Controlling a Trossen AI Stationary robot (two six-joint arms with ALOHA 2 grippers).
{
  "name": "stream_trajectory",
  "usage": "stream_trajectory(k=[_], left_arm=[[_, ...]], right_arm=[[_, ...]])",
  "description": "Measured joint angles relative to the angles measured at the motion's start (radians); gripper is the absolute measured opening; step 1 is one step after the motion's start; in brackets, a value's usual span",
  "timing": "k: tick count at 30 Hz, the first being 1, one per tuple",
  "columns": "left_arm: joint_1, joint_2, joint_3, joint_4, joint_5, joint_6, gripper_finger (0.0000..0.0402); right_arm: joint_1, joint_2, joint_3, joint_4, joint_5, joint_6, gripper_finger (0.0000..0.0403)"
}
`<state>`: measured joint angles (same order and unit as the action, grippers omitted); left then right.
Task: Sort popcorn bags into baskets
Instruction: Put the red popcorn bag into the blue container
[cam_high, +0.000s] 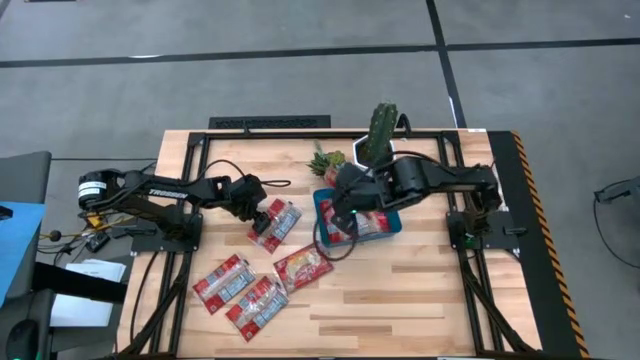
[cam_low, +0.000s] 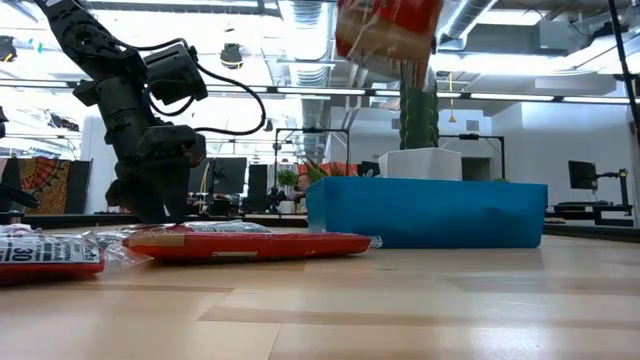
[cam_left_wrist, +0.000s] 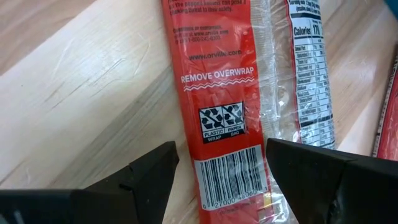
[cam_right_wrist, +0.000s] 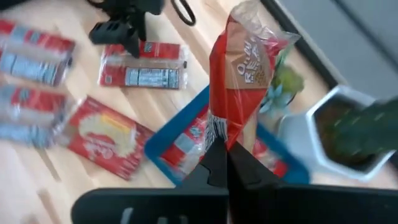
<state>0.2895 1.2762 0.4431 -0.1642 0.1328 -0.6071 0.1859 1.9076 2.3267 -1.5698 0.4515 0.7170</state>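
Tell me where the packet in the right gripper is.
The right gripper holds a red packet in the air above the blue tray, beside the white cactus pot, toward the table's right-centre in the high view.

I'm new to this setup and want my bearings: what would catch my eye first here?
The right gripper, shut on a red popcorn bag, holds it in the air above the blue tray, which already has packets inside. Left of the tray, the open left gripper straddles another bag lying on the wooden table.
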Motion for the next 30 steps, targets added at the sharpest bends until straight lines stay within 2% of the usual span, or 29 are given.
stream_trajectory(k=[4,13,18,30], left_arm=[[0.000,0.000,0.000,0.001,0.003,-0.001,0.0247],[0.000,0.000,0.000,0.000,0.013,-0.005,0.0247],[0.000,0.000,0.000,0.000,0.014,0.007,0.0247],[0.000,0.000,0.000,-0.001,0.015,0.020,0.0247]], right_arm=[[-0.025,0.027,-0.034,0.001,-0.033,0.173,0.0003],[-0.062,0.031,-0.297,0.000,-0.120,0.379,0.0003],[-0.096,0.028,-0.378,0.063,-0.119,0.409,0.0003],[-0.163,0.029,-0.460,0.203,-0.140,0.404,0.0003]])
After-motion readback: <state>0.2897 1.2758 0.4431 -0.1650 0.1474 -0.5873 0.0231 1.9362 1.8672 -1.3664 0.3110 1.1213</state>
